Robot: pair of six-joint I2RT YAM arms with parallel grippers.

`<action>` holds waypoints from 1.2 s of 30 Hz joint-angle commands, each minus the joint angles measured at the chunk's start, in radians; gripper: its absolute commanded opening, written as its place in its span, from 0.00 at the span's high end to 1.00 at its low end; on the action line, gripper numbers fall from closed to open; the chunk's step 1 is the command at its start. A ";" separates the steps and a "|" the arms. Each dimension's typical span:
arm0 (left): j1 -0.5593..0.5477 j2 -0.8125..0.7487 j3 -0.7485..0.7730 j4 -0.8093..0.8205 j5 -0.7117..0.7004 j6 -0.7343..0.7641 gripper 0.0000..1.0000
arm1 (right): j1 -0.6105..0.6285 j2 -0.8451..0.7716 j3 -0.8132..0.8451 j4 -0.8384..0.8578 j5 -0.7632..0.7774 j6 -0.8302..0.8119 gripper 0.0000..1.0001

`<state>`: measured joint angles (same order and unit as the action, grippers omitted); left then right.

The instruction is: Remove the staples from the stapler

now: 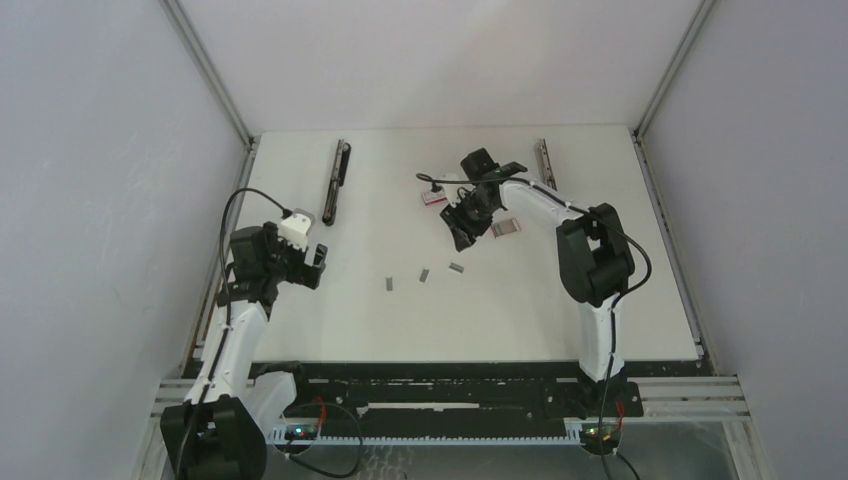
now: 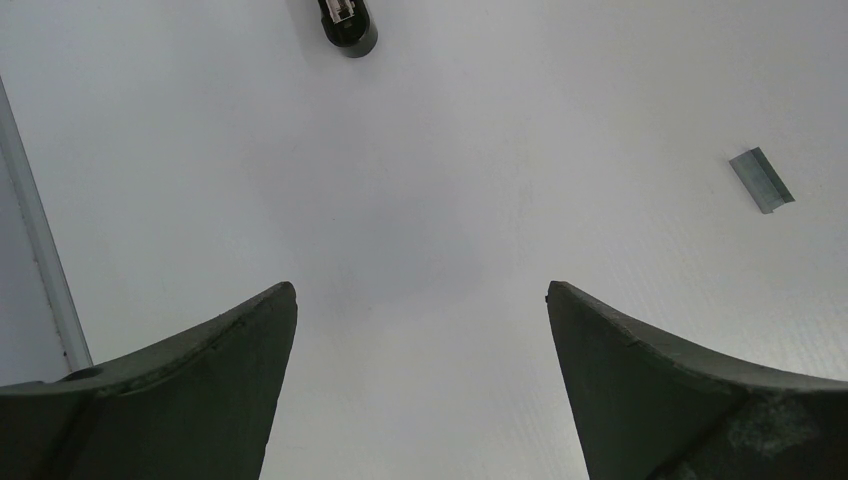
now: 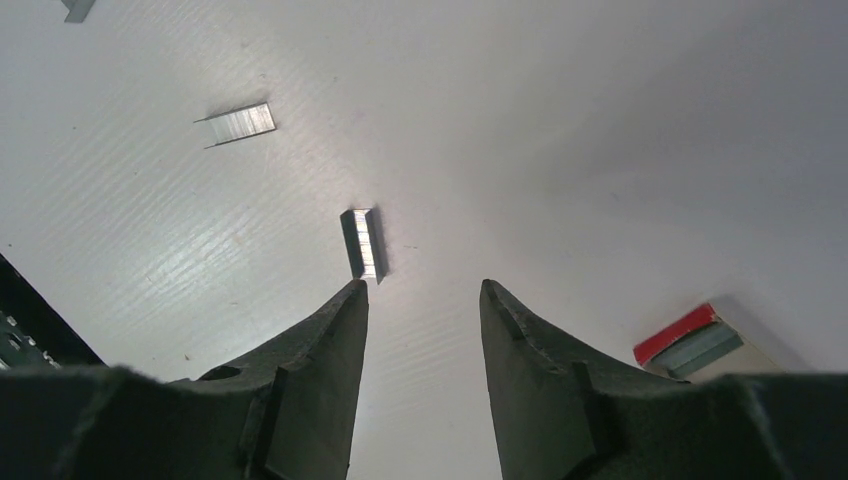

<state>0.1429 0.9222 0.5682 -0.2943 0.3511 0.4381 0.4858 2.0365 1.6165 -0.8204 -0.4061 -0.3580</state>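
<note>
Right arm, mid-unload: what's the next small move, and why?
Probably close the right gripper on a staple strip. Its jaws stand parted and empty, and a staple strip lies on the table just past one fingertip, within easy reach.

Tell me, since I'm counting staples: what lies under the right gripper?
Between the open fingers of the right gripper, bare table shows; one staple strip lies just past their tips. Whatever the fingers themselves cover is hidden.
</note>
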 commanded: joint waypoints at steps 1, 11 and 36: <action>0.007 -0.013 0.004 0.023 0.017 0.007 0.00 | 0.024 0.008 0.009 -0.002 -0.005 -0.056 0.54; 0.006 -0.023 0.002 0.023 0.017 0.007 0.00 | 0.070 0.055 0.016 -0.032 0.051 -0.089 0.52; 0.011 -0.026 0.002 0.022 0.015 0.007 0.00 | 0.111 0.108 0.030 -0.041 0.110 -0.089 0.63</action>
<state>0.1459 0.9154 0.5682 -0.2943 0.3511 0.4381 0.5831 2.1330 1.6169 -0.8639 -0.3092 -0.4347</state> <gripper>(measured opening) 0.996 0.381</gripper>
